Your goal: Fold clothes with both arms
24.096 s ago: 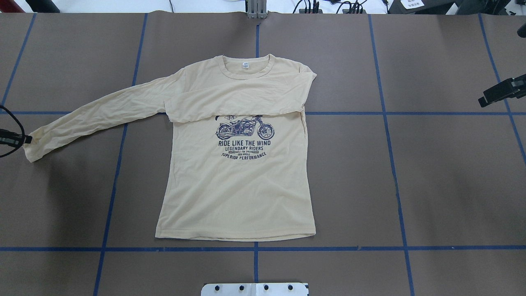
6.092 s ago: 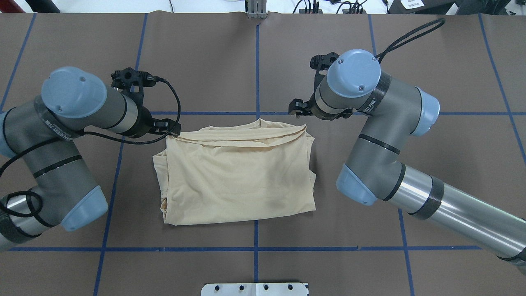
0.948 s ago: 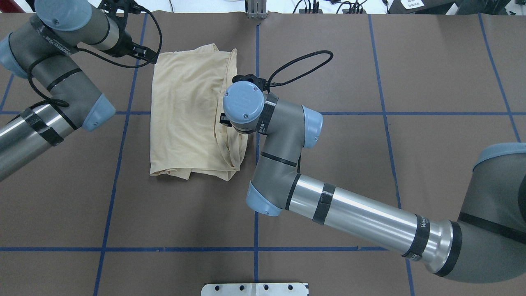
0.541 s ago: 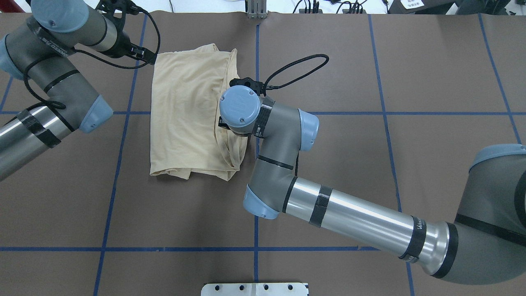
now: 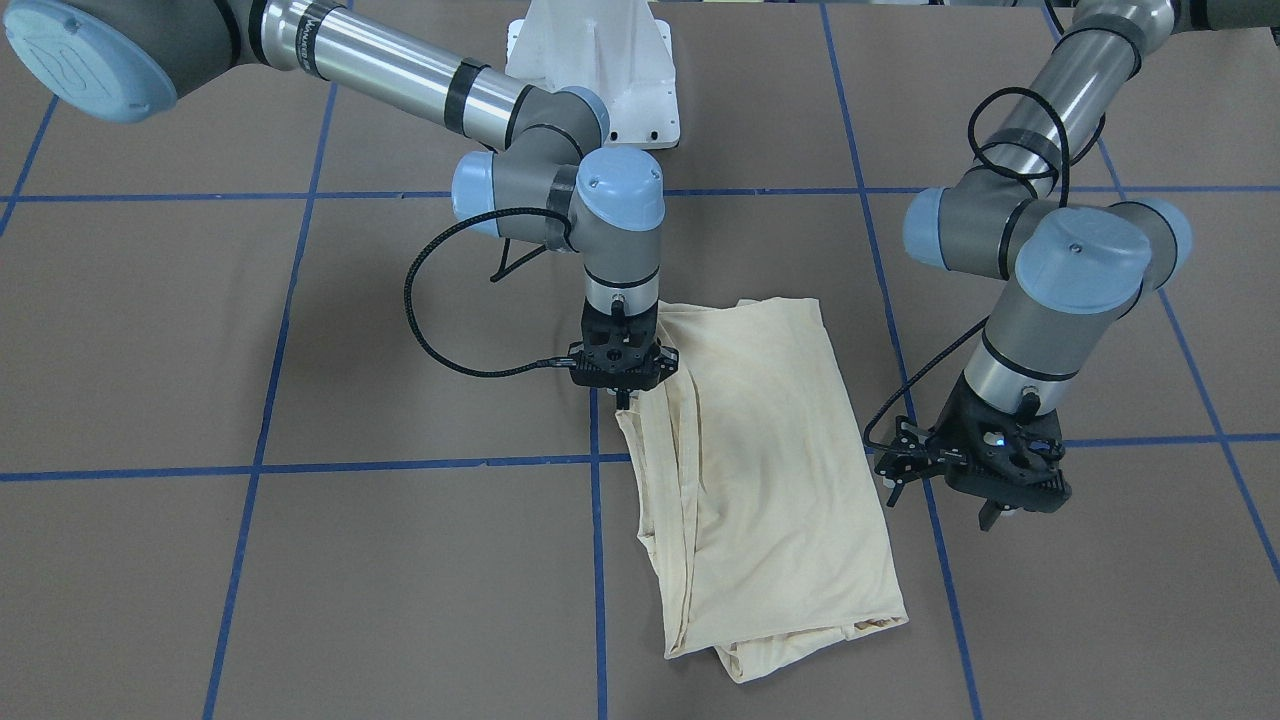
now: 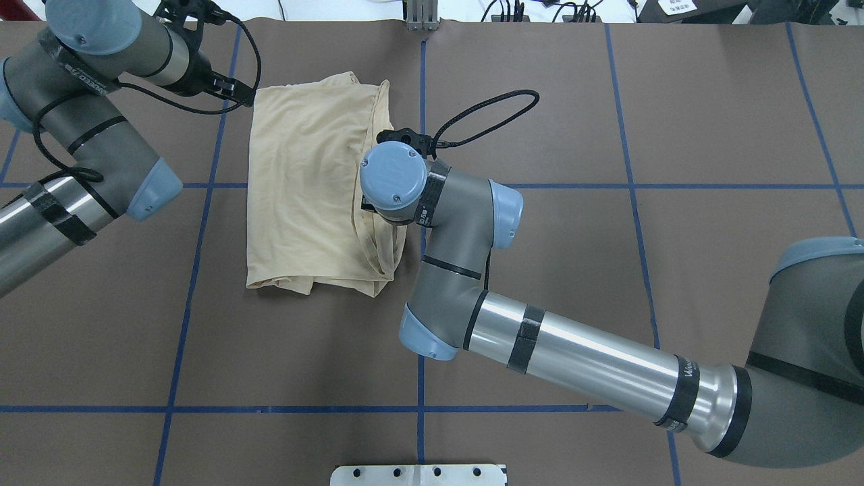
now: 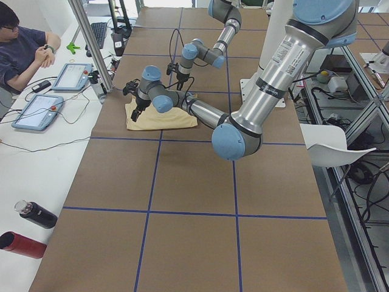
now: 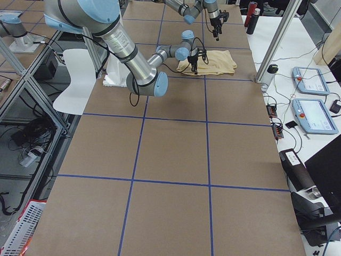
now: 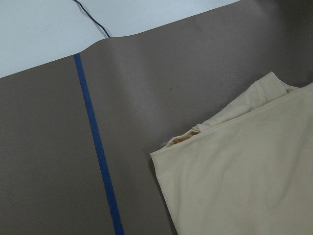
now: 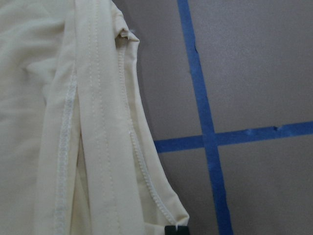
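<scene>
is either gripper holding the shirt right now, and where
The left gripper holds nothing, clear of the shirt. The right gripper sits at the shirt's layered hem edge; whether it pinches it cannot be told.

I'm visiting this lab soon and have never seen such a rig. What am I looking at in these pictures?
This is a robot with a left arm and a right arm at a table, each ending in a two-finger gripper. One camera looks down from behind the robot, one faces it across the table, two look from the table's ends, and one rides on each wrist. On the table lies one cream shirt, folded into a rough, flat rectangle. The right gripper is down at the shirt's long edge; whether it pinches the cloth cannot be told. The left gripper hangs near a corner of the shirt, apart from it, with no cloth in it.
</scene>
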